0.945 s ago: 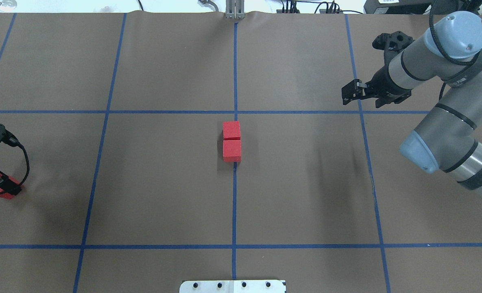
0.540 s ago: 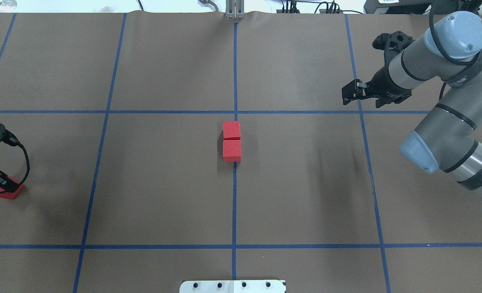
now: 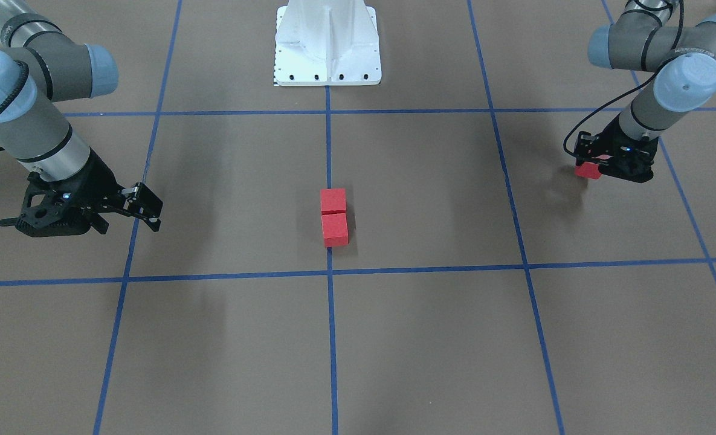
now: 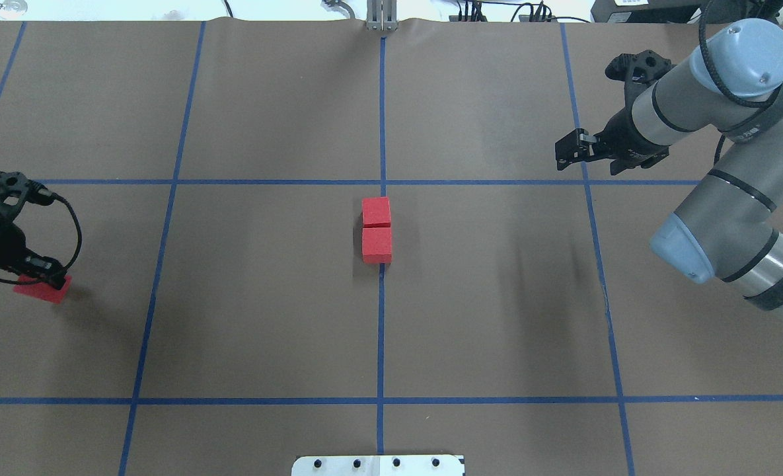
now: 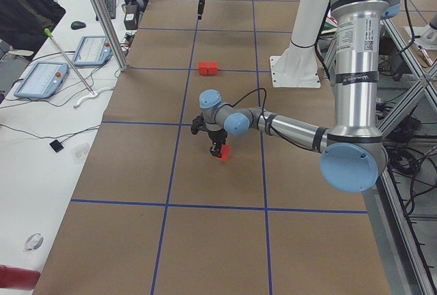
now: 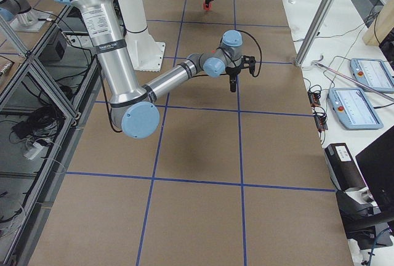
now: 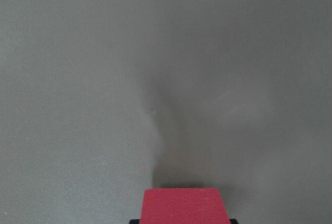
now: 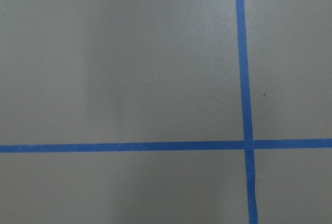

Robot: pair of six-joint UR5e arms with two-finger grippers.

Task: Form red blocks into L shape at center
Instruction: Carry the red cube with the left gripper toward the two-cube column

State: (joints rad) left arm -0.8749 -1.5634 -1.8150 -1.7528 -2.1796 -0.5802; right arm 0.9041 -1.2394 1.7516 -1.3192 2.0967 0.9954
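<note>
clamping one red block is the left gripper; right gripper gapes empty.

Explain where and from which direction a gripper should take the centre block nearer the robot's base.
Take the nearer block from straight above, probably, pinching its two free side faces, left and right. Its far face touches the other centre block, leaving no gap there, and the cube sits flat with its top clear.

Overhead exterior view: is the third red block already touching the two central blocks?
No, the third red block is in the left gripper, far from the central pair.
</note>
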